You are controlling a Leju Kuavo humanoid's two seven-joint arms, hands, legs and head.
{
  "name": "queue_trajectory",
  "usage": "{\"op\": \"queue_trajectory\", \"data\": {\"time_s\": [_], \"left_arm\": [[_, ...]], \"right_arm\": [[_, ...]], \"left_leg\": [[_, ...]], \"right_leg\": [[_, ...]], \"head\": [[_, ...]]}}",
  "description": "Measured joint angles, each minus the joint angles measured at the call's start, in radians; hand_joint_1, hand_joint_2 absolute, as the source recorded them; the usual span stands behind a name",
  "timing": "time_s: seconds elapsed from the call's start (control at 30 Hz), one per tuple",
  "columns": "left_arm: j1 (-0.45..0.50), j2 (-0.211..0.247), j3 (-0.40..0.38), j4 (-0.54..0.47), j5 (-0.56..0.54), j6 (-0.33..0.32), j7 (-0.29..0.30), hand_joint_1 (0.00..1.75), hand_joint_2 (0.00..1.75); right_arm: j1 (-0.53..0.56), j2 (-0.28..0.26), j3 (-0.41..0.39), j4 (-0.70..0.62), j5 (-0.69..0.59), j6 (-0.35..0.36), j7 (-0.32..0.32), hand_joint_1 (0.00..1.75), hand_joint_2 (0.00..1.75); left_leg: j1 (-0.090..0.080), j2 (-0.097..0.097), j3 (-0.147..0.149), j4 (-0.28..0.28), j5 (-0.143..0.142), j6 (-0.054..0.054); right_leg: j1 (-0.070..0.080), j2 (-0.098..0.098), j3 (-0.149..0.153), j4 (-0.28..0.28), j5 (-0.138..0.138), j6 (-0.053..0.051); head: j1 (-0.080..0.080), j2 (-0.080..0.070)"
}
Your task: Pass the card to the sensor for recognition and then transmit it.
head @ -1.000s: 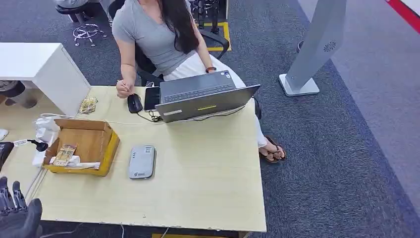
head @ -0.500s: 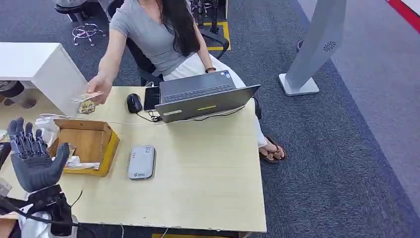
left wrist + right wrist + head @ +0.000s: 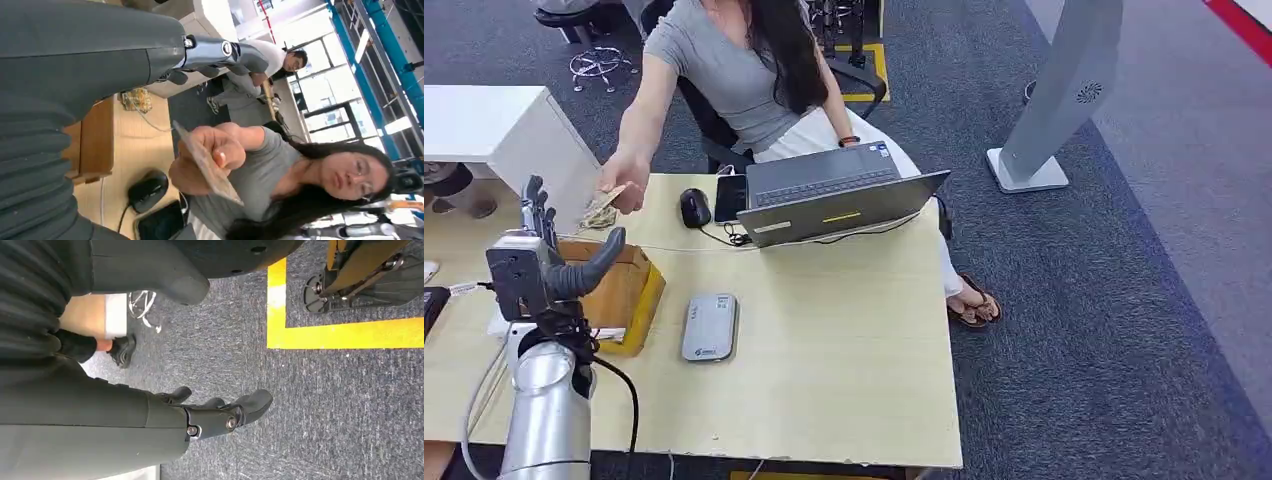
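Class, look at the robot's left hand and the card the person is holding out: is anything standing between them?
Nothing visible. The left robot hand is raised above the cardboard box, fingers apart, and the card in the person's hand faces it across open air.

The card [image 3: 613, 192] is thin, flat and light brownish, and it is held in the air by a person's hand [image 3: 627, 183] above the far left corner of the table [image 3: 844, 330]. The sensor [image 3: 710, 326] is a grey rounded flat box. It lies flat near the table's middle, just beside the cardboard box [image 3: 629, 290].
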Motion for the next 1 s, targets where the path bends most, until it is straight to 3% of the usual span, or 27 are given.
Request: {"op": "queue_trajectory", "data": {"time_s": [0.37, 0.63, 0.7, 0.77, 1.0], "left_arm": [[-0.167, 0.062, -0.065, 0.191, -0.265, 0.113, 0.108, 0.0, 1.75], [-0.179, 0.067, -0.069, 0.203, -0.286, 0.121, 0.115, 0.0, 1.75], [-0.218, 0.083, -0.088, 0.247, -0.351, 0.146, 0.14, 0.0, 1.75], [-0.322, 0.128, -0.132, 0.367, -0.536, 0.217, 0.211, 0.0, 1.75], [-0.385, 0.156, -0.154, 0.458, -0.67, 0.261, 0.264, 0.0, 1.75]], "right_arm": [[-0.003, -0.002, 0.019, 0.0, 0.036, 0.018, 0.012, 0.0, 1.75], [-0.004, -0.002, 0.019, 0.0, 0.04, 0.018, 0.012, 0.0, 1.75], [-0.004, -0.002, 0.021, 0.0, 0.05, 0.019, 0.013, 0.0, 1.75], [-0.005, -0.004, 0.034, 0.0, 0.072, 0.034, 0.025, 0.0, 1.75], [-0.005, -0.004, 0.038, 0.0, 0.093, 0.037, 0.031, 0.0, 1.75]], "left_leg": [[0.0, 0.0, 0.0, 0.0, 0.001, 0.0], [0.0, 0.0, 0.0, 0.0, 0.001, 0.0], [0.0, 0.0, 0.0, 0.0, 0.001, 0.0], [0.0, 0.0, 0.0, 0.0, 0.001, 0.0], [0.0, 0.0, -0.001, 0.0, 0.002, 0.0]], "right_leg": [[0.0, 0.0, 0.0, 0.0, 0.0, 0.0], [0.0, 0.0, 0.0, 0.0, 0.0, 0.0], [0.0, 0.0, 0.0, 0.0, 0.001, 0.0], [0.0, 0.001, 0.0, 0.0, 0.001, 0.0], [0.0, 0.0, -0.001, 0.0, 0.001, 0.0]], "head": [[0.0, 0.0], [0.0, 0.0], [0.0, 0.0], [0.0, 0.0], [0.0, 0.0]]}}
